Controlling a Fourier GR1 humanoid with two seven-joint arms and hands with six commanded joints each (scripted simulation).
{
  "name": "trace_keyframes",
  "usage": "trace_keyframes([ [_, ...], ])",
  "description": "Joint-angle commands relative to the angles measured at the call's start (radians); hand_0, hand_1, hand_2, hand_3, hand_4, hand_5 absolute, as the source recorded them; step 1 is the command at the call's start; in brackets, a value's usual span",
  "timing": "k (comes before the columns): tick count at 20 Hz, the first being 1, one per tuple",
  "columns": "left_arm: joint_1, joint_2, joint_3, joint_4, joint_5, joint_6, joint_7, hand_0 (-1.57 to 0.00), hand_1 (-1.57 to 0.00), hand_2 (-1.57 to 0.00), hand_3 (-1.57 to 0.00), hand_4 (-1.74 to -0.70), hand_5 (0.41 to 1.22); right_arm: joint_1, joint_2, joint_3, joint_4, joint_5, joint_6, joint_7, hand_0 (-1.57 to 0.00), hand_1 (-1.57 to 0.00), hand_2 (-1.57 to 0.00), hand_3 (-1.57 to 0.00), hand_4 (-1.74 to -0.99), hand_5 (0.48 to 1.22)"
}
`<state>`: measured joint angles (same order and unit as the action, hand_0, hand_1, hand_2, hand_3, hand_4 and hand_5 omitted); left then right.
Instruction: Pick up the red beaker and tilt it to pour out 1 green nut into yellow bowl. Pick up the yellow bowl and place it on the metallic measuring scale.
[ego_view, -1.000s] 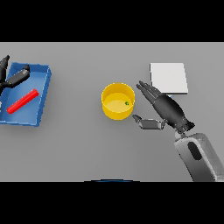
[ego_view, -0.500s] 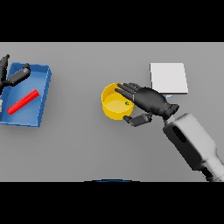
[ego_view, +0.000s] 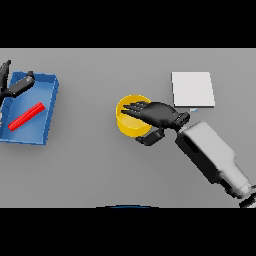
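The yellow bowl stands at the middle of the table. My right hand lies over its right half, fingers stretched straight across the opening and thumb hanging just outside the near right wall. The hand is open; the bowl's inside is mostly hidden, and no green nut shows. A red beaker lies on its side in the blue tray at the left. My left hand hovers open at the tray's far left corner. The pale metallic scale sits behind and to the right of the bowl.
The right forearm slants from the lower right towards the bowl, passing just in front of the scale. Bare grey table surrounds the bowl and separates it from the blue tray.
My right hand has slid left from beside the bowl until its fingers cover the opening, and the forearm has followed. The bowl, beaker and left hand have stayed where they were.
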<state>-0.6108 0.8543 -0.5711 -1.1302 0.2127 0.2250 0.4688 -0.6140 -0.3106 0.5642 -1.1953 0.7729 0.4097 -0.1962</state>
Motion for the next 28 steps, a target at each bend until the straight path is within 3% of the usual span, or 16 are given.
trace_keyframes([
  [1, 0.001, 0.004, 0.000, 0.000, -0.001, -0.002, -0.002, 0.00, 0.00, 0.00, 0.00, -0.80, 0.734, -0.012, 0.004, 0.006, 0.025, 0.007, -0.002, -0.004, 0.00, 0.00, 0.00, 0.00, -1.270, 0.678],
  [7, 0.014, 0.018, 0.001, -0.027, 0.003, 0.005, 0.011, 0.00, 0.00, 0.00, 0.00, -0.80, 0.736, -0.064, 0.025, 0.043, 0.083, 0.029, 0.055, 0.021, 0.00, 0.00, 0.00, 0.00, -1.306, 0.681],
  [10, 0.016, 0.031, 0.007, -0.025, 0.005, -0.002, 0.005, 0.00, 0.00, 0.00, 0.00, -0.79, 0.731, -0.069, 0.024, 0.062, 0.098, 0.042, 0.062, 0.012, 0.00, 0.00, 0.00, 0.00, -1.304, 0.713],
  [13, 0.011, 0.023, 0.009, -0.012, 0.007, -0.008, -0.014, 0.00, 0.00, 0.00, 0.00, -0.79, 0.725, -0.067, 0.037, 0.072, 0.107, 0.058, 0.061, 0.052, -0.02, -0.04, -0.07, -0.09, -1.339, 0.784],
  [15, 0.012, 0.021, 0.007, -0.015, 0.008, -0.008, -0.010, 0.00, 0.00, 0.00, 0.00, -0.79, 0.722, -0.070, 0.032, 0.081, 0.101, 0.066, 0.066, 0.046, -0.26, -0.24, -0.23, -0.25, -1.387, 0.900],
  [17, 0.016, 0.026, 0.008, -0.032, 0.011, -0.002, 0.003, 0.00, 0.00, 0.00, 0.00, -0.80, 0.725, -0.073, 0.029, 0.086, 0.103, 0.064, 0.082, 0.043, -0.72, -0.66, -0.62, -0.47, -1.488, 1.016],
  [20, 0.015, 0.024, 0.007, -0.024, 0.008, 0.004, 0.016, 0.00, 0.00, 0.00, 0.00, -0.80, 0.728, -0.094, 0.023, 0.085, 0.121, 0.041, 0.133, 0.023, -1.14, -1.11, -1.09, -0.87, -1.604, 1.116],
  [22, 0.020, 0.037, 0.010, -0.038, 0.011, -0.001, 0.007, 0.00, 0.00, 0.00, 0.00, -0.80, 0.727, -0.094, 0.020, 0.087, 0.107, 0.031, 0.153, 0.036, -1.29, -1.27, -1.26, -1.02, -1.649, 1.154],
  [24, 0.031, 0.045, 0.015, -0.049, 0.018, -0.003, -0.007, 0.00, 0.00, 0.00, 0.00, -0.80, 0.725, -0.090, 0.004, 0.089, 0.097, 0.023, 0.149, 0.015, -1.39, -1.38, -1.31, -1.14, -1.682, 1.178],
  [28, 0.020, 0.034, 0.012, -0.052, 0.018, 0.002, 0.005, 0.00, 0.00, 0.00, 0.00, -0.81, 0.725, -0.089, -0.006, 0.083, 0.069, 0.011, 0.160, 0.041, -1.50, -1.49, -1.45, -1.18, -1.717, 1.203],
])
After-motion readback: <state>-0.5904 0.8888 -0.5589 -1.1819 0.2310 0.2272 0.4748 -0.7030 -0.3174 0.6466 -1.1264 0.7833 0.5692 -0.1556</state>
